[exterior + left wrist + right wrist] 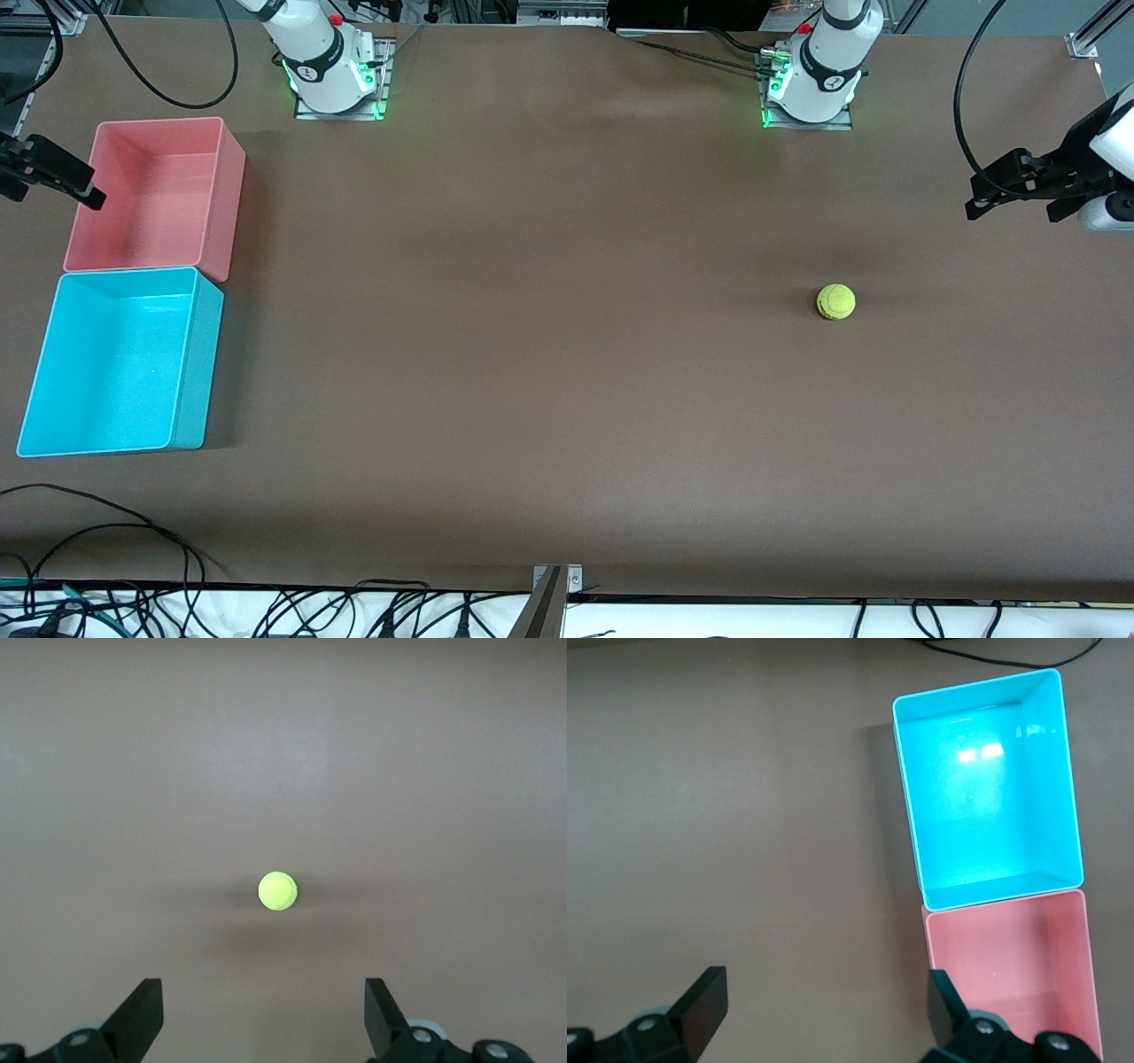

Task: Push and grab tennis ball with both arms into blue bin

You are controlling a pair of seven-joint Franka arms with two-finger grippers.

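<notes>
The yellow-green tennis ball [835, 301] lies alone on the brown table toward the left arm's end. In the left wrist view the tennis ball [277, 890] sits well ahead of the fingers. My left gripper [973, 199] [263, 992] hangs open and empty over the table's end by the ball. The blue bin [115, 363] [983, 797] stands empty at the right arm's end, nearer to the front camera than the pink bin. My right gripper [84, 186] [826, 983] hovers open and empty over the pink bin's outer edge.
The pink-red bin [146, 195] [1010, 966] touches the blue bin's farther side and is empty. Both arm bases [332, 75] [815, 84] stand along the farther table edge. Loose black cables [106, 532] lie at the nearer edge, beside a metal bracket [549, 602].
</notes>
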